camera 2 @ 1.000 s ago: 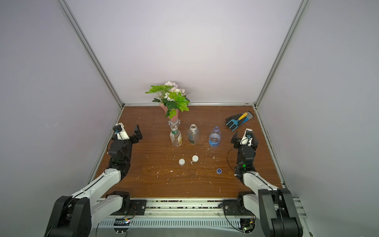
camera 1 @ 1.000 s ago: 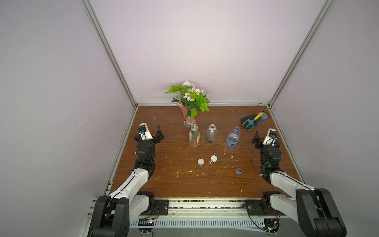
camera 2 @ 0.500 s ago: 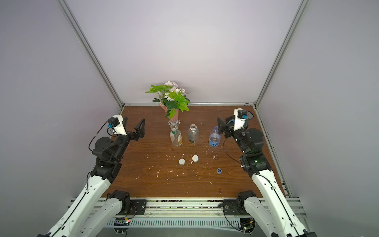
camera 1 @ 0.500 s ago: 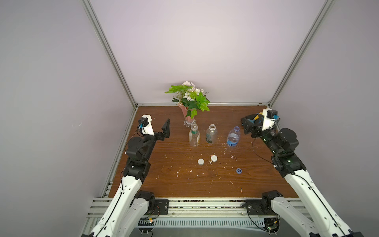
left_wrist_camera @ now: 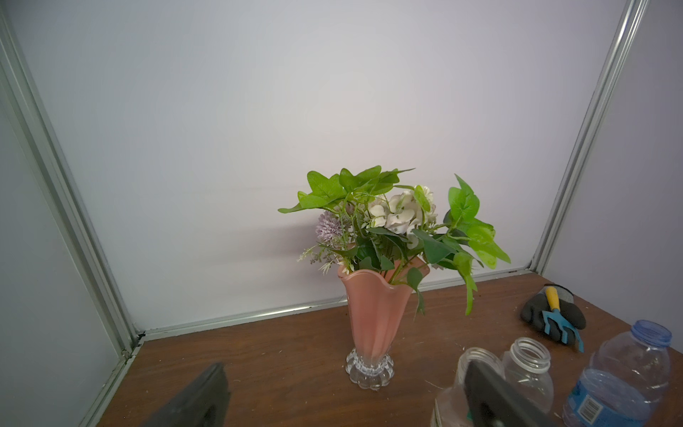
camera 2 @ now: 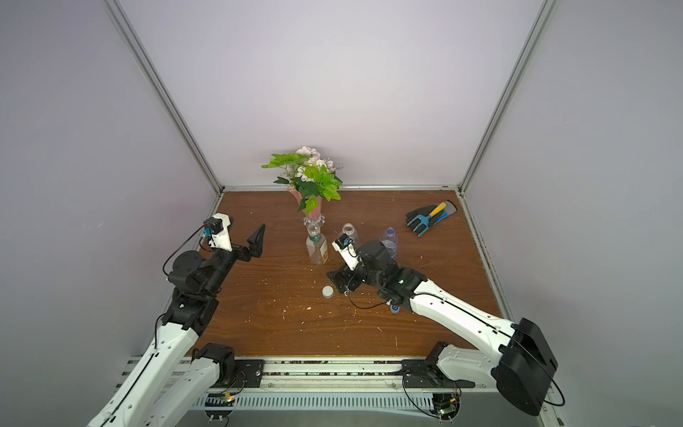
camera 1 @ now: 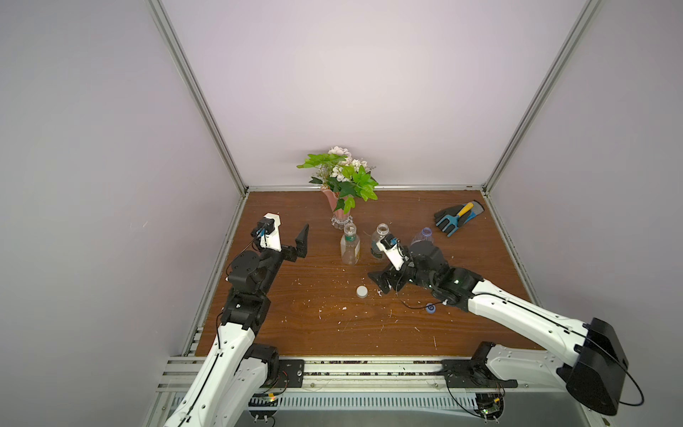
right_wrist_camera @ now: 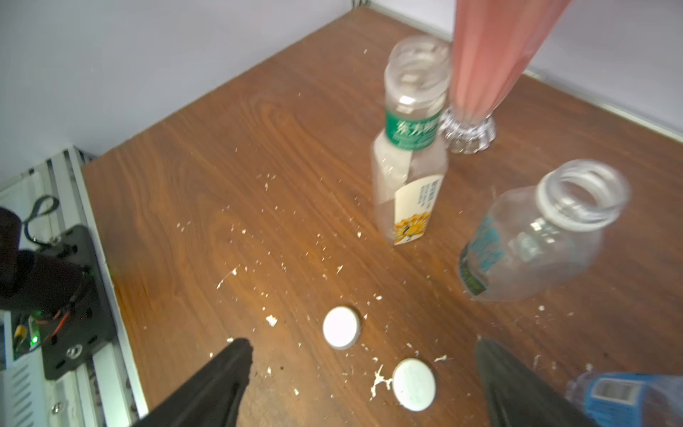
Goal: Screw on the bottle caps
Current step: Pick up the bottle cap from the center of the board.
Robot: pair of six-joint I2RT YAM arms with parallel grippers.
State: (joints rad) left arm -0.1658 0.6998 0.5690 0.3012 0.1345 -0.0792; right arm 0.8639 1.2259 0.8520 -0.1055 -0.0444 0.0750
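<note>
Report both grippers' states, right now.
Left gripper: open, holding nothing.
Right gripper: open, holding nothing.

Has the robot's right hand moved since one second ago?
Yes. The right hand moved away from the black gardening glove, toward the middle of the brown wooden table, and is now close to a small round white plastic cap.

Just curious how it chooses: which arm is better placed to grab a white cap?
Probably the right: the right gripper hangs open over the white caps, while the left gripper is far off, facing the vase.
</note>
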